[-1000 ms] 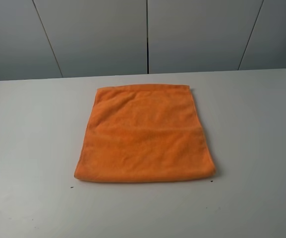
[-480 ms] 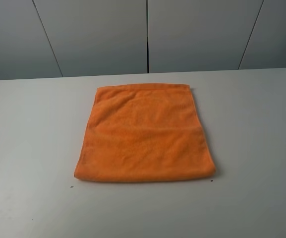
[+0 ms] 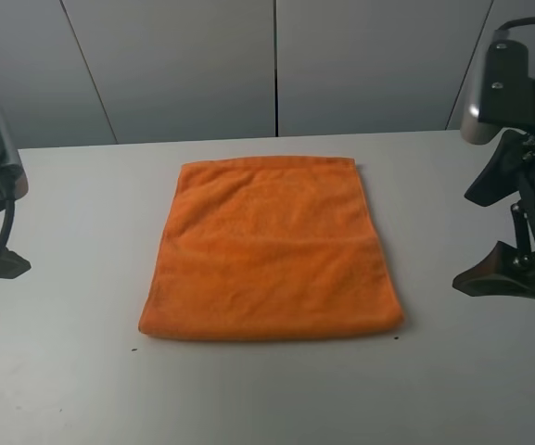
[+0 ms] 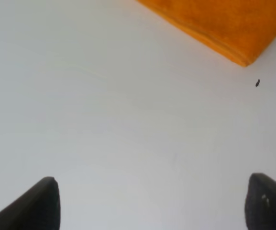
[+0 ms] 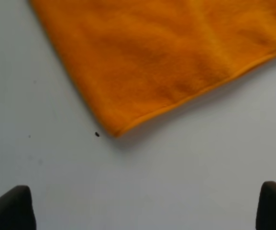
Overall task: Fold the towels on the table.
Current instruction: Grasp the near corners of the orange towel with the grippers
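The orange towel [image 3: 272,246] lies flat on the white counter [image 3: 63,389], about in the middle of it and a little toward the far edge. In the high view its near side looks wider than its far side, and a faint line runs across it from side to side.

The left pincer [image 4: 149,203] is spread wide. Its two dark fingertips [image 4: 37,206] stand far apart, and between them there is only bare counter. It holds nothing and does not touch the towel. One corner of the towel is seen well beyond the tips, with a small dark speck [image 4: 257,83] on the counter just beside that corner.

The right pincer [image 5: 142,208] is spread wide too, and it is empty. It is near another corner of the towel but apart from it. A second speck [image 5: 97,134] lies just beside this corner. The tips of both pincers are well above the counter.

In the high view the two arms [image 3: 513,111] are at the left and right borders, one on each side of the towel, and both are apart from it. Behind the counter stands a grey panelled wall [image 3: 184,65].
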`<action>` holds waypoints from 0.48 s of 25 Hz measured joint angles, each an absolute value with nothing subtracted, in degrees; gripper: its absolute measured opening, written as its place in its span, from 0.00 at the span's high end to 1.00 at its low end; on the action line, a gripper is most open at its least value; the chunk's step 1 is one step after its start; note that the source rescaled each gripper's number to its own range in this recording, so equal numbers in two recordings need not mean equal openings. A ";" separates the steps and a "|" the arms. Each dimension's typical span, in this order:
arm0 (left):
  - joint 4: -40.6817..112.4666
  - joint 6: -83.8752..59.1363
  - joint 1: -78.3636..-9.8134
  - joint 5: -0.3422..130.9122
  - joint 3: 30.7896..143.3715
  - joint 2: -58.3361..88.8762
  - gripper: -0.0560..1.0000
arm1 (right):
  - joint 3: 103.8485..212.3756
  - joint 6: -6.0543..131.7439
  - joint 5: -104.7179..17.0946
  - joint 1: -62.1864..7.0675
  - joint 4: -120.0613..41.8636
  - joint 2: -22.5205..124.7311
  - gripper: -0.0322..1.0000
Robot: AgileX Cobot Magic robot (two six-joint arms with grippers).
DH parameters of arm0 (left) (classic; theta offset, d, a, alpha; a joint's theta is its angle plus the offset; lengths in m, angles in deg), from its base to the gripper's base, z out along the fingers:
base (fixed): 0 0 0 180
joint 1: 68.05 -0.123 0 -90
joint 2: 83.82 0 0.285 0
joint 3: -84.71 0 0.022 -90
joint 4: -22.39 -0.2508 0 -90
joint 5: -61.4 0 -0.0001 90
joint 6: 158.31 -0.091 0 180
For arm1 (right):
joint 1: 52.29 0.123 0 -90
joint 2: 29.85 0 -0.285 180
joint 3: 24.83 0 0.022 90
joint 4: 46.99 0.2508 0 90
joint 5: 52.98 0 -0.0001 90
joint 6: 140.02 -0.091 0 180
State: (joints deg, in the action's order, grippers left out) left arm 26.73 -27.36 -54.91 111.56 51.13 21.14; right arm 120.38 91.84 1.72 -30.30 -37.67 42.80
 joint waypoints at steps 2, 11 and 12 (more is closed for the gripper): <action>26.73 -29.41 -52.64 110.22 51.13 18.96 0.01 | 120.38 92.09 1.67 -27.55 -39.43 45.20 0.00; 21.71 -30.32 -41.45 108.37 51.13 8.55 0.01 | 120.47 97.71 -0.25 -18.92 -42.24 54.85 0.00; 21.41 -29.87 -39.98 108.26 51.13 7.59 0.01 | 120.47 97.84 -0.36 -18.26 -42.37 55.90 0.00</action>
State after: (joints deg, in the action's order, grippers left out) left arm 21.41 -29.87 -39.98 108.26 51.13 7.59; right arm 120.47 97.84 -0.36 -18.26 -42.37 55.90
